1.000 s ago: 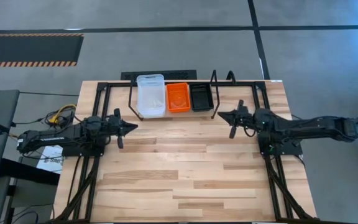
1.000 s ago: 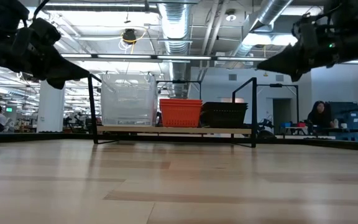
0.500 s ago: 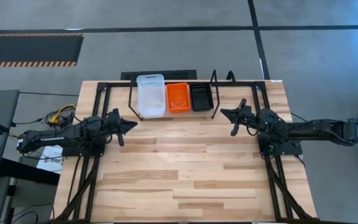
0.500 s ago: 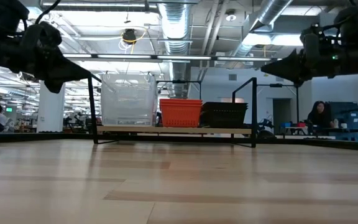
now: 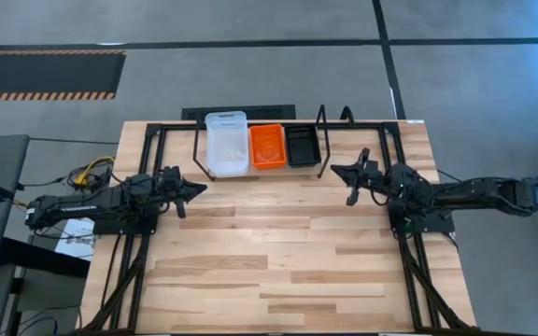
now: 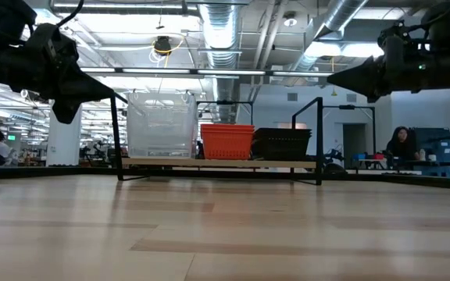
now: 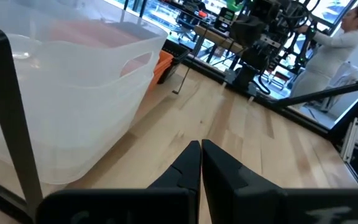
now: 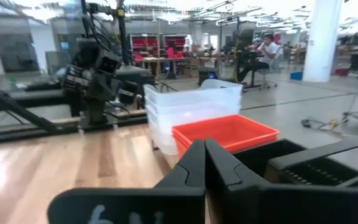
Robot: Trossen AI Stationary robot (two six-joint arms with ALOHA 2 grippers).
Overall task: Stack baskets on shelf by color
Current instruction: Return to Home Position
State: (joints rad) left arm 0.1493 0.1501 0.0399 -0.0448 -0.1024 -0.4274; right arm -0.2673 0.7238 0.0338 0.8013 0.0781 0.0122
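The shelf (image 5: pixel 261 171) stands at the table's far edge. On its wooden board (image 6: pixel 217 163) rest three stacks: clear baskets (image 5: pixel 226 145) on the left, orange-red baskets (image 5: pixel 268 147) in the middle, black perforated baskets (image 5: pixel 302 145) on the right. The low view shows them as clear baskets (image 6: pixel 161 125), orange-red baskets (image 6: pixel 226 141) and black baskets (image 6: pixel 282 144). My left gripper (image 5: pixel 200 188) hovers shut and holding nothing, near-left of the clear stack. My right gripper (image 5: pixel 334 171) hovers shut and holding nothing, just right of the shelf's right upright.
Black frame rails (image 5: pixel 143 159) run along both table sides under the arms. The shelf's upright wire loops (image 6: pixel 319 133) stand at its ends. Bare wooden tabletop (image 5: pixel 269 243) spreads between the arms and toward the near edge. People sit in the room behind (image 6: pixel 403 144).
My right gripper has drawn back slightly toward the table's right edge. My left gripper has rolled a little about its wrist while staying in place. Both have stayed shut. The baskets have not moved.
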